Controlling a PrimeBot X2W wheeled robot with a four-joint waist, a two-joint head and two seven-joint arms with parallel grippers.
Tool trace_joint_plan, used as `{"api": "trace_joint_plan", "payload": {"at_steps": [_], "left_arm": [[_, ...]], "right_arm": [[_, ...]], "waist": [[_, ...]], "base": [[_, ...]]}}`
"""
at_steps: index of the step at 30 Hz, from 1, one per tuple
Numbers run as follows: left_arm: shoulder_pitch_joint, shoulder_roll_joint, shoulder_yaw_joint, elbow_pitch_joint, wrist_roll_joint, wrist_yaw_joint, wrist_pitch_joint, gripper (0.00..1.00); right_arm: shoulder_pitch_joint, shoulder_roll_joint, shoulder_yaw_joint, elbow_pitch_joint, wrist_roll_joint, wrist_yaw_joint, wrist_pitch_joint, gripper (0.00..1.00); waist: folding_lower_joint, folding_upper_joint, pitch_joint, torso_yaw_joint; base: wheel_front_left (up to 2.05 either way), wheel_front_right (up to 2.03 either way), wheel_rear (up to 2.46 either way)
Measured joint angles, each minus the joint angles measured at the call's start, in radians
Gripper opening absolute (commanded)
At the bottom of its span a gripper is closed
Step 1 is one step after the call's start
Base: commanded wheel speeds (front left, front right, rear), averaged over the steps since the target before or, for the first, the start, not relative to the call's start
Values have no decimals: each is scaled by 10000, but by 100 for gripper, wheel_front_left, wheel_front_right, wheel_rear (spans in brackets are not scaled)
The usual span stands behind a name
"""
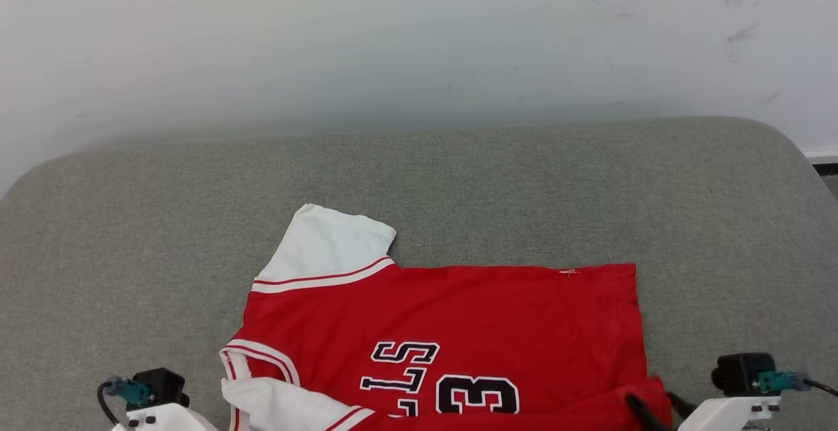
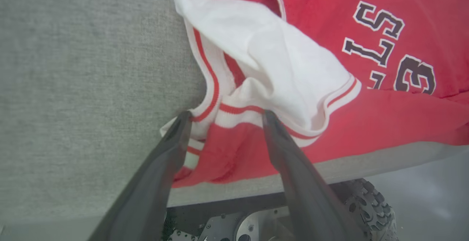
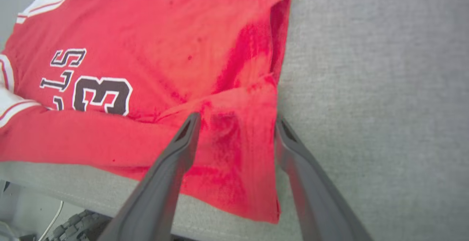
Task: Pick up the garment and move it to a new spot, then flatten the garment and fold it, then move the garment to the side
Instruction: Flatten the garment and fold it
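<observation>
Left gripper [image 2: 225,114]: fingers standing spread, gripping nothing, straddling sleeve end of garment [image 2: 366,123]. Garment lying at near edge of grey padded surface [image 1: 458,175], near side lying doubled over lettering. Right gripper [image 3: 237,119]: fingers spread, holding nothing, straddling hem corner. Progress, judged: first fold seeming laid; further folds and sideways move remaining. Containers: none to list.

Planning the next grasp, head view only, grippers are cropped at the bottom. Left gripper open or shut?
Observer: Left gripper is open, fingers astride the striped trim of the garment, clamping nothing.
Operator: Right one?
Observer: Right gripper is open too, fingers either side of a folded red hem corner.
Operator: Near edge flat?
Observer: No, it lies folded back over the front, covering part of the number.
</observation>
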Motion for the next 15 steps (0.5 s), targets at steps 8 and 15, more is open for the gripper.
{"api": "trace_joint_plan", "payload": {"at_steps": [8, 15], "left_arm": [[-1005, 21, -205, 23, 968, -359, -734, 100], [-2437, -79, -27, 205, 2010, -385, -1912, 100]], "right_arm": [[-532, 642, -892, -556, -995, -2, -2345, 100], [-1007, 934, -1250, -1597, -1793, -2, -3427, 100]], "waist": [[1, 0, 83, -24], [1, 0, 482, -162]], "base": [[0, 0, 0], [0, 0, 0]]}}
